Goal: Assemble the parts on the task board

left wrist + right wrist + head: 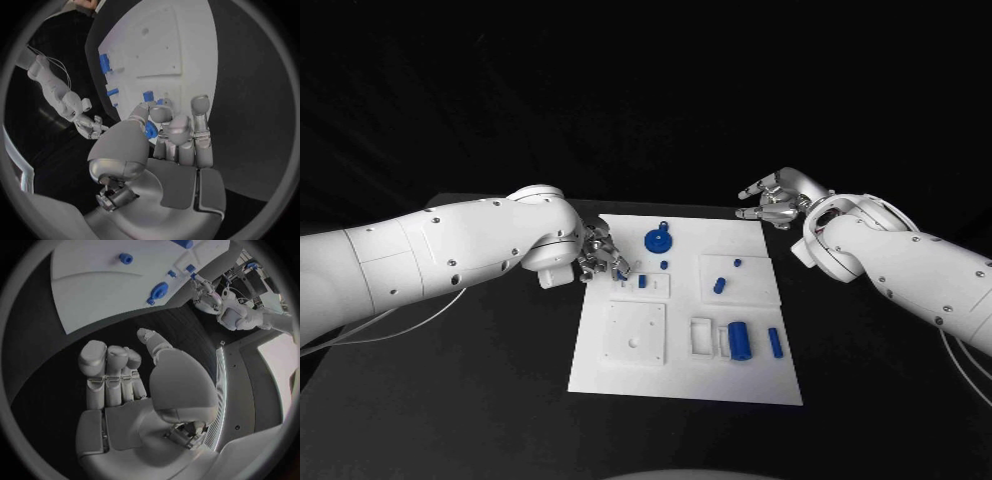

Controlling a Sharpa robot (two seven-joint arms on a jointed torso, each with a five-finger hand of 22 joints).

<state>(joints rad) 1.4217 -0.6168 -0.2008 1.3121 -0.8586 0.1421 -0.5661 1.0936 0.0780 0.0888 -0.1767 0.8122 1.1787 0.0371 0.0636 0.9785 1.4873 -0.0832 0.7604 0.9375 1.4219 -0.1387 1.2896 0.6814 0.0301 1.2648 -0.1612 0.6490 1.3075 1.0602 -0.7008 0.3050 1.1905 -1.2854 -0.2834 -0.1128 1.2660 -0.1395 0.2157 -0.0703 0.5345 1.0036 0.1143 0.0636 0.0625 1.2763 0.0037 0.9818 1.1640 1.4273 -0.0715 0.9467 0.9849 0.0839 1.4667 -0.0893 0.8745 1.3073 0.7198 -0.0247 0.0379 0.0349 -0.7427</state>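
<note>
We see the black bench (473,350) carrying the white task board (687,385), which lies flat in its middle between the two arms. On the board there is a round blue disc (659,240) near the far edge; toward the near right corner a blue block (740,341) stands in a recess, with a slim blue bar (775,343) just beside it, and a small blue peg (718,285) sits on the right half, farther back. Our left hand (603,258) hangs over the board's far left corner, close to the disc and to a small blue piece (642,282) lying on the plate just beside its fingertips. In the left wrist view this hand (169,135) has its fingers curled in toward the thumb, and a bit of blue (150,131) shows between them; we cannot tell whether that blue bit is pinched or merely lies on the board beneath. Our right hand (776,200) is off the board, above the bench just past the board's far right corner, well apart from every blue part. In the right wrist view that hand (125,375) holds nothing: its fingers stand upright side by side and the thumb is spread away from them, with the disc (159,291) and the board (94,275) beyond.
</note>
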